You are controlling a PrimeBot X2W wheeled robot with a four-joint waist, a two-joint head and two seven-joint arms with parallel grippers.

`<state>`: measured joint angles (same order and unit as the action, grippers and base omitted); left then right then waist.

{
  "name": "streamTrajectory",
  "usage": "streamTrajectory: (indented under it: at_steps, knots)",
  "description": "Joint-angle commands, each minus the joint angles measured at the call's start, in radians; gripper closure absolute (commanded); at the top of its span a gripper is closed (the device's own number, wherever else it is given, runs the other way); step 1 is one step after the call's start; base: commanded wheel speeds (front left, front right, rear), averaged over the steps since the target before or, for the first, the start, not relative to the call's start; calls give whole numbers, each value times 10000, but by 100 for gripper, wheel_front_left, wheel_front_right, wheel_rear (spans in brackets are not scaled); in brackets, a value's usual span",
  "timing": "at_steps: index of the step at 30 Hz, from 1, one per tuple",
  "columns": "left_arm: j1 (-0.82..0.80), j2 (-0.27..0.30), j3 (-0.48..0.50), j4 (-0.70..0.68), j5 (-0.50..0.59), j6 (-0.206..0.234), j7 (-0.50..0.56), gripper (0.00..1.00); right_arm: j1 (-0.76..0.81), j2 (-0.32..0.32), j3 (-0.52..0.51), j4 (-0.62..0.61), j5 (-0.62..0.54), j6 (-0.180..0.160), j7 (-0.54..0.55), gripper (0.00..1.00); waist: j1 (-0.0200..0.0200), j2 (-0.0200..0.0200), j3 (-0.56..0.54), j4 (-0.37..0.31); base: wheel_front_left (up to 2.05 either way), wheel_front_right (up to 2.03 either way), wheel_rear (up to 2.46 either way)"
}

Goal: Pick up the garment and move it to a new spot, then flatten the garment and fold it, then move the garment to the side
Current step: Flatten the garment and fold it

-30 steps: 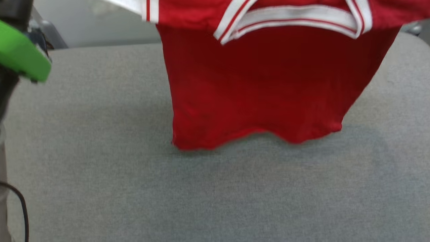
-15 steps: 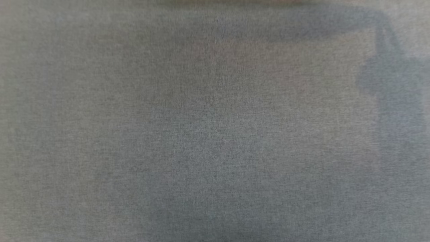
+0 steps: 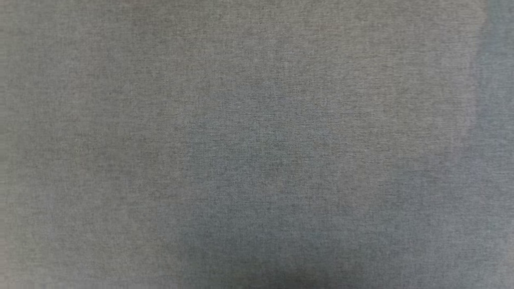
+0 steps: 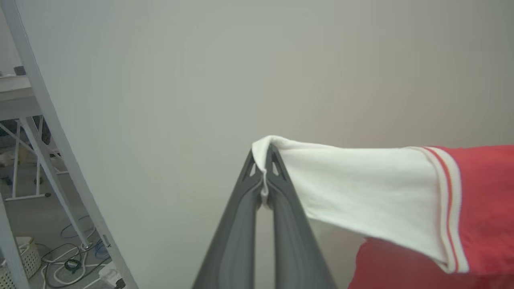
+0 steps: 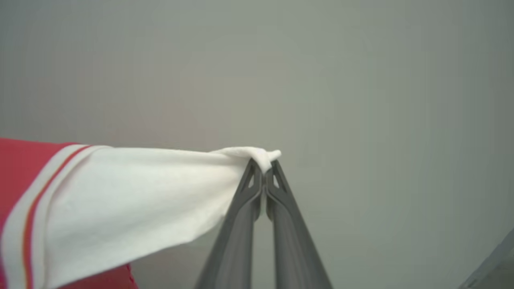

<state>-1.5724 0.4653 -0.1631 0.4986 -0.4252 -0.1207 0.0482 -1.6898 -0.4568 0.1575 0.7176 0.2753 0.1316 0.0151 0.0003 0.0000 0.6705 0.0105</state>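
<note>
**A:** Where was the garment point(image 4: 486, 200), the red jersey-style T-shirt with white short sleeves and red-and-white striped trim?

**B:** Up in the air, strung between the two arms. In the left wrist view the left gripper point(image 4: 265, 160) was clenched on the very tip of one soft white sleeve point(image 4: 361, 188), at the centre of the frame. From there the cloth ran off to the right edge, where the red body began.

**A:** And the other arm?

**B:** A mirror of it. The right gripper point(image 5: 264, 166) was pinched tight on the tip of the other sleeve point(image 5: 132, 192), and that cloth ran away to the left edge of its frame. So the shirt's long axis lay sleeve to sleeve, straight between the grippers, with neither arm nearer than the other.

**A:** How did the fabric look?

**B:** It was a matte knit, limp, sagging a little below each pinch. The upper edge was drawn fairly taut. The dark fingers were slim and tapered, with only a small nub of cloth poking past them.

**A:** What lay underneath?

**B:** The head view showed the grey, finely woven cloth of the bench point(image 3: 120, 120), flat, with a soft shadow across its lower middle. I couldn't tell whether the hem touched it.

**A:** What did the next move call for?

**B:** I judged it needed both arms lowering evenly, kept apart, so that the body would spread flat rather than bunch up.
</note>
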Motion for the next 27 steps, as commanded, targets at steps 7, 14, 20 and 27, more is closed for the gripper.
streamTrajectory:
  at_steps: [7,14,20,27]
  knots:
    - [1677,-227,-431,655,-657,-89,-783,100,1441,71,641,773,562,-9,-449,100,-3,0,-492,232,0,0,0]
    - [4311,-587,-662,952,-1355,-96,-1363,100,3661,-66,1312,1106,1443,-9,-535,100,-3,0,-1647,337,0,0,0]
    - [6682,-620,-727,949,-1913,-89,-1272,100,5871,-230,1725,1299,2096,-9,-470,100,-3,0,-2955,368,0,0,0]
    - [9159,-462,-799,597,-2338,64,-663,100,7873,-393,1970,1220,2959,-9,-2,100,-3,0,-4318,381,0,0,0]
